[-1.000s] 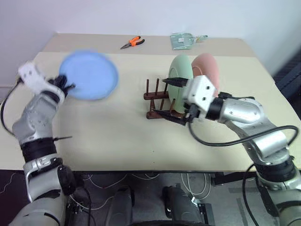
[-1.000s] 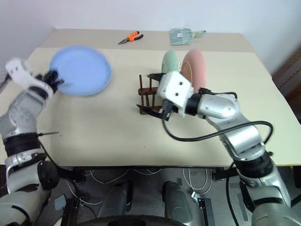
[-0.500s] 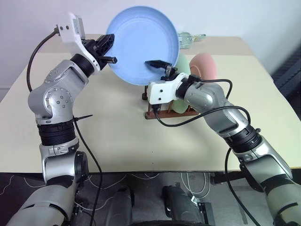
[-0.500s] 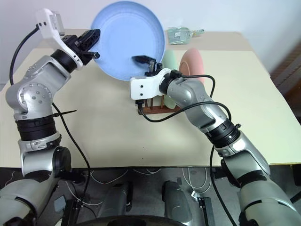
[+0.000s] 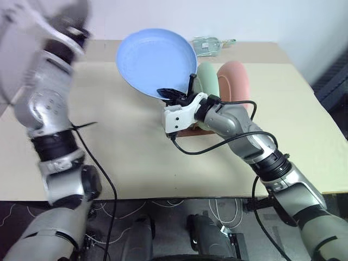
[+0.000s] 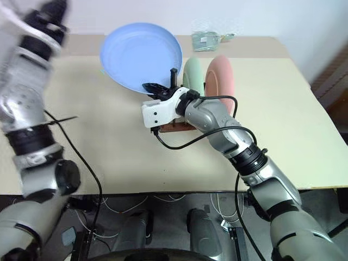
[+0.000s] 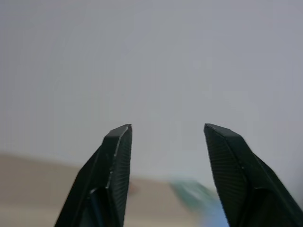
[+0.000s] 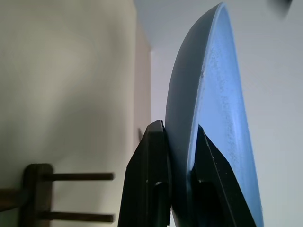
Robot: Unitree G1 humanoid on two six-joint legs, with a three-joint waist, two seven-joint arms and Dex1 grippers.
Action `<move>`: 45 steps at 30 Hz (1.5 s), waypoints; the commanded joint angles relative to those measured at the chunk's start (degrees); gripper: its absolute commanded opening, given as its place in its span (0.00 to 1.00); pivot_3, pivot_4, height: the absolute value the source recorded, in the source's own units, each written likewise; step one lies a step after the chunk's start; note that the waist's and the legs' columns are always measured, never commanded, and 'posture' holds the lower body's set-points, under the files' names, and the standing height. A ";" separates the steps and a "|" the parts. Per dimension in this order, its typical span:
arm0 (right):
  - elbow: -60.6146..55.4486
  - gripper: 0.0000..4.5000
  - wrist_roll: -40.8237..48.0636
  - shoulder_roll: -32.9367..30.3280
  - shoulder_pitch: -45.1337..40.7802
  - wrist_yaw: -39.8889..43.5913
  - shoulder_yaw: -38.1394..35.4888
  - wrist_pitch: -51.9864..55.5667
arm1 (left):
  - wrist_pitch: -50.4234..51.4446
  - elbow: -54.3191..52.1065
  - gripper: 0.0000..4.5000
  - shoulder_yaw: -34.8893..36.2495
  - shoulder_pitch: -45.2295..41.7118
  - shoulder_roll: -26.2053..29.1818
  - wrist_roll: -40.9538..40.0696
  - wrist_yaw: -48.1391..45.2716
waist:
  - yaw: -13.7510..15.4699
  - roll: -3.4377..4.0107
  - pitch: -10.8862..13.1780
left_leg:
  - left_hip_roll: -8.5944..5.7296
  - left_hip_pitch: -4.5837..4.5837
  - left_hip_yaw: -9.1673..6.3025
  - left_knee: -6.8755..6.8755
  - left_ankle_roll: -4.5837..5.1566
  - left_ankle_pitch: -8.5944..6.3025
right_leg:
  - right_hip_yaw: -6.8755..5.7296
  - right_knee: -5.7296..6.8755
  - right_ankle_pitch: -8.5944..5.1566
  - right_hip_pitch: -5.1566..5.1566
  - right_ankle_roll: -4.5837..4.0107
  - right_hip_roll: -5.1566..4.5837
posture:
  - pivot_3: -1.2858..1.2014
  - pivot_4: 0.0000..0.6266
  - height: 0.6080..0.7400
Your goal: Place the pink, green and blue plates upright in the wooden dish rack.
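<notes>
Right gripper grips blue plate (left gripper gapes).

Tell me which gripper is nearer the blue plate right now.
Right. The right gripper is on the blue plate, jaws shut on its lower rim above the wooden dish rack. The left gripper is raised clear of it, jaws open with nothing between them.

The beige table in front of me carries the wooden dish rack near its middle. Far back, by the wall, lies a clear packet with something green inside. A seam runs across the tabletop's far part.
</notes>
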 commanded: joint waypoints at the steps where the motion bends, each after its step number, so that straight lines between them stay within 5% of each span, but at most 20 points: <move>1: -9.01 0.00 10.43 6.15 2.58 -1.70 -8.15 3.77 | -12.11 6.07 0.56 -2.05 6.18 4.73 10.18 -1.62 | -0.17 0.00 -0.01 | 0.00 0.13 0.00 -0.14 -0.07 0.04 | 0.00 0.01 0.00 0.07 0.00 -0.01 | 0.52 0.24 0.94; 5: -20.08 0.00 28.32 17.45 8.52 -0.74 -14.17 15.61 | -20.74 8.95 0.56 -10.03 16.18 6.04 16.69 -10.11 | 0.36 -0.03 -0.04 | 0.01 0.17 -0.09 -0.46 -0.33 0.20 | -0.09 0.06 0.00 0.06 -0.01 -0.01 | 0.52 0.24 0.94; 12: -31.27 0.00 49.23 29.89 13.84 -7.73 -22.00 38.71 | -26.37 3.91 0.56 -19.80 29.50 0.56 17.90 -21.57 | 1.42 -0.18 -0.11 | 0.03 0.12 -0.07 -0.43 -0.38 0.22 | -0.12 -0.04 -0.05 0.09 -0.31 -0.11 | 0.52 0.24 0.94; 29: -35.70 0.00 64.97 34.63 17.11 -23.78 -26.41 50.83 | -24.16 -2.96 0.56 -24.12 37.07 -0.73 16.59 -31.04 | 1.01 -0.11 -0.09 | 0.09 0.12 -0.01 -0.55 -0.36 0.23 | -0.10 -0.04 -0.05 -0.06 -0.40 -0.07 | 0.52 0.24 0.94; 45: -29.37 0.00 68.46 32.97 15.02 -32.42 -29.40 54.24 | -22.40 -5.67 0.56 -24.50 37.23 -1.91 15.51 -33.69 | 0.97 -0.11 -0.09 | 0.10 0.12 -0.02 -0.56 -0.35 0.23 | -0.10 -0.06 -0.06 -0.07 -0.41 -0.06 | 0.52 0.24 0.94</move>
